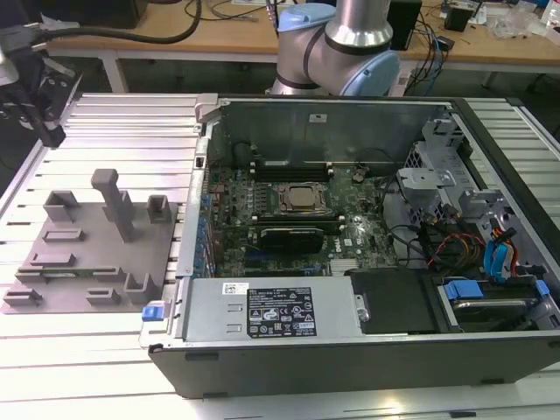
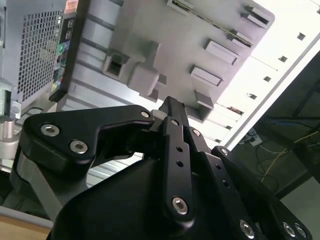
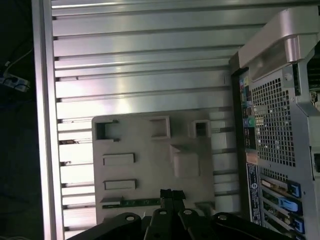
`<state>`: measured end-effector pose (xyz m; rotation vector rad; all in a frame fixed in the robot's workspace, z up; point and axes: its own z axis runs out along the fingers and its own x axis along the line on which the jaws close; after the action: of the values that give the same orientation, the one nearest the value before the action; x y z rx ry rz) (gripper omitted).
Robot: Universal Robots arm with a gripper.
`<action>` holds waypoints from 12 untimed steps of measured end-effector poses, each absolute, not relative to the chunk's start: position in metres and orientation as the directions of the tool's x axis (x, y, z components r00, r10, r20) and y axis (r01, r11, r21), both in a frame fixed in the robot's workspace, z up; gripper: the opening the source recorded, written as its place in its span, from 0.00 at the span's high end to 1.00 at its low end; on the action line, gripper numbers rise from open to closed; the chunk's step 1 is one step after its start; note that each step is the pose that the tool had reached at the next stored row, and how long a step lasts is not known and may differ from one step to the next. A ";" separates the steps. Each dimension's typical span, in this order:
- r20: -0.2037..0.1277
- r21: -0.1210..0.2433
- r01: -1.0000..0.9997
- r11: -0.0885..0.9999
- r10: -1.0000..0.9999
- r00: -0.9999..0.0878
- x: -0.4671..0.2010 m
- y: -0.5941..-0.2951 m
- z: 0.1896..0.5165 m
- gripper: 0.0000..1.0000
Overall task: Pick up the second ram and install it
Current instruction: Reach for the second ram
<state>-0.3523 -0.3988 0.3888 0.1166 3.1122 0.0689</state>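
At the exterior view's left, the gripper [image 3: 172,194] hangs raised above the slotted aluminium table [image 1: 114,131]. In the first wrist view its fingertips look pressed together with nothing between them. Below it lies the gray plastic plate [image 1: 92,252], and the second ram [image 3: 132,202] stands on its long edge in slotted holders near one edge of that plate, not yet gripped. The tips line up near the middle of the stick. To pick it up well, I judge the jaws must part, centre along the stick's length, and close on its thin board edges without pressing the chips. At the exterior view's right stands the open computer case [image 1: 350,363], with the memory slots [image 1: 289,166] just beyond the CPU socket [image 1: 302,199].
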 end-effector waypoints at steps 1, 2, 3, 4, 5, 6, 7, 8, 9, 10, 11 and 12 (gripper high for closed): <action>-0.025 0.045 0.074 0.996 0.075 -0.997 -0.357 -0.399 0.389 0.92; -0.025 0.045 0.074 0.996 0.075 -0.997 -0.359 -0.399 0.388 0.92; -0.025 0.045 0.074 0.996 0.075 -0.997 -0.365 -0.399 0.388 0.92; -0.025 0.045 0.074 0.996 0.075 -0.997 -0.371 -0.399 0.388 0.92; -0.025 0.045 0.074 0.996 0.075 -0.997 -0.378 -0.399 0.388 0.92; -0.025 0.045 0.074 0.996 0.075 -0.997 -0.385 -0.399 0.387 0.92; -0.025 0.045 0.074 0.996 0.075 -0.997 -0.390 -0.399 0.387 0.92; -0.025 0.045 0.074 0.996 0.075 -0.997 -0.390 -0.399 0.387 0.92; -0.025 0.045 0.074 0.996 0.075 -0.997 -0.390 -0.400 0.386 0.92; -0.025 0.045 0.074 0.996 0.075 -0.997 -0.390 -0.401 0.386 0.92; -0.025 0.045 0.074 0.996 0.075 -0.997 -0.388 -0.403 0.385 0.92; -0.024 0.045 0.074 0.996 0.075 -0.997 -0.385 -0.404 0.385 0.92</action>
<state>-0.3852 -0.4040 0.3847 0.1167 3.1126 0.0688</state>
